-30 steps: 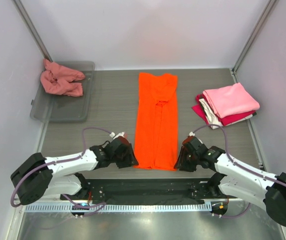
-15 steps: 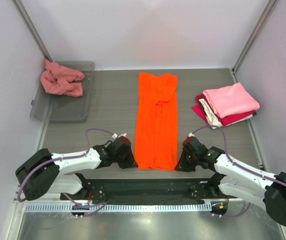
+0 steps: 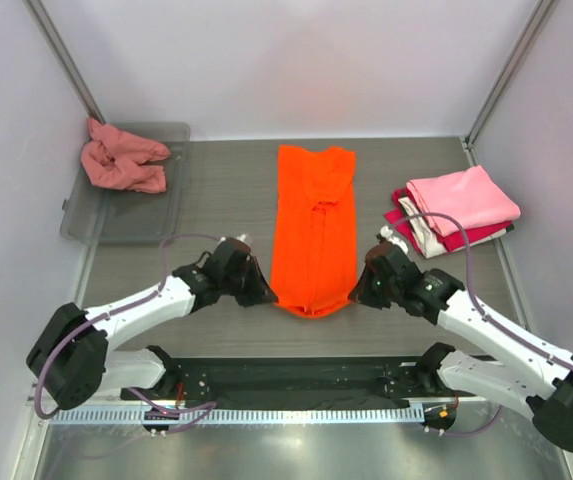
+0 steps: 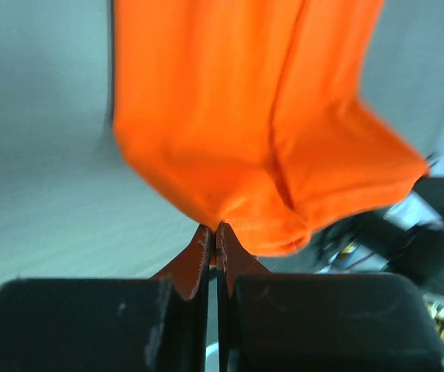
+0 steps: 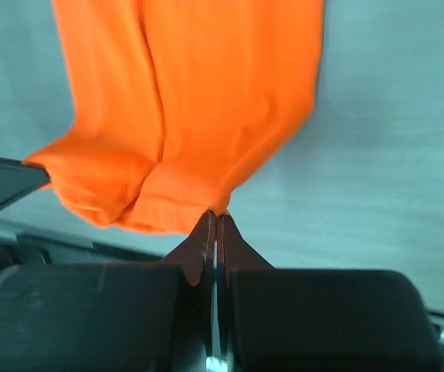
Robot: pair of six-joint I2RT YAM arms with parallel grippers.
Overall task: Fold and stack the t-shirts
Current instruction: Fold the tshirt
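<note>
A bright orange t-shirt [image 3: 312, 225] lies as a long narrow strip down the middle of the table. My left gripper [image 3: 264, 296] is shut on its near left corner [image 4: 229, 221], and my right gripper [image 3: 356, 296] is shut on its near right corner [image 5: 214, 205]. Both corners are lifted off the table and the hem sags between them. A light pink t-shirt [image 3: 463, 199] lies folded on top of a crimson red one [image 3: 406, 226] at the right. A salmon-pink t-shirt [image 3: 118, 158] sits crumpled at the far left.
A clear grey plastic tray [image 3: 156, 215] stands at the far left under the salmon-pink shirt. White walls with metal posts close in the table on three sides. A black rail [image 3: 296, 375] runs along the near edge between the arm bases.
Both grippers have shut on the orange shirt's near corners, then lifted and carried them away from the near edge. The hem now hangs bunched between them.
</note>
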